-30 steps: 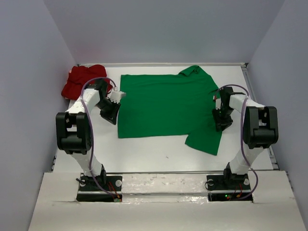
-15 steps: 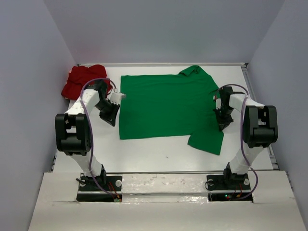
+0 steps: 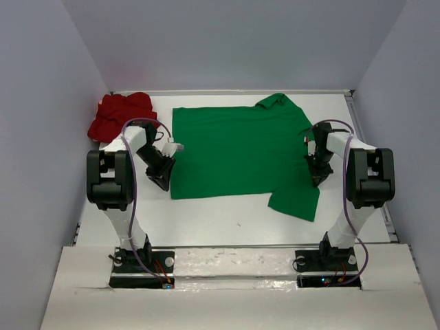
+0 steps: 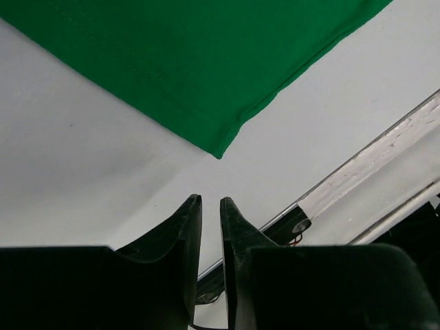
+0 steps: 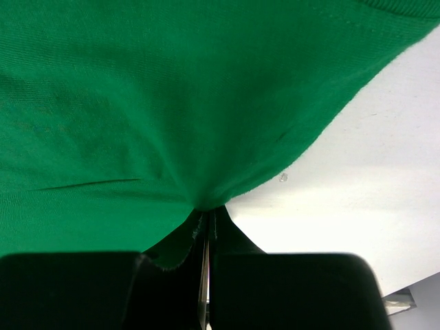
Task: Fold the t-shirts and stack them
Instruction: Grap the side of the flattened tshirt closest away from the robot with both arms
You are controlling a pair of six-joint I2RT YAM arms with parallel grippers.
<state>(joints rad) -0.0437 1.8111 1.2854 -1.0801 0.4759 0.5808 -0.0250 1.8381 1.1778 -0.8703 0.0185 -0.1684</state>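
Note:
The green t-shirt (image 3: pixel 237 148) lies spread flat on the white table, collar at the far right. Its near-left corner (image 4: pixel 218 152) lies just ahead of my left gripper (image 4: pixel 209 201), whose jaws stand narrowly apart with nothing between them. In the top view that left gripper (image 3: pixel 162 180) hovers at the shirt's near-left corner. My right gripper (image 5: pixel 206 212) is shut on the green t-shirt (image 5: pixel 172 103) at its right edge, and the cloth puckers into the jaws. From above, the right gripper (image 3: pixel 317 173) sits beside the right sleeve. The red t-shirt (image 3: pixel 120 113) lies crumpled at the far left.
The white table (image 3: pixel 227 220) is boxed in by grey walls at the left, right and back. A metal rail (image 4: pixel 364 161) runs along the near edge, in front of the arm bases.
My left gripper has moved toward me along the green t-shirt's left edge to its near corner. My right gripper has shut on the shirt's right edge, and the shirt has shifted slightly right.

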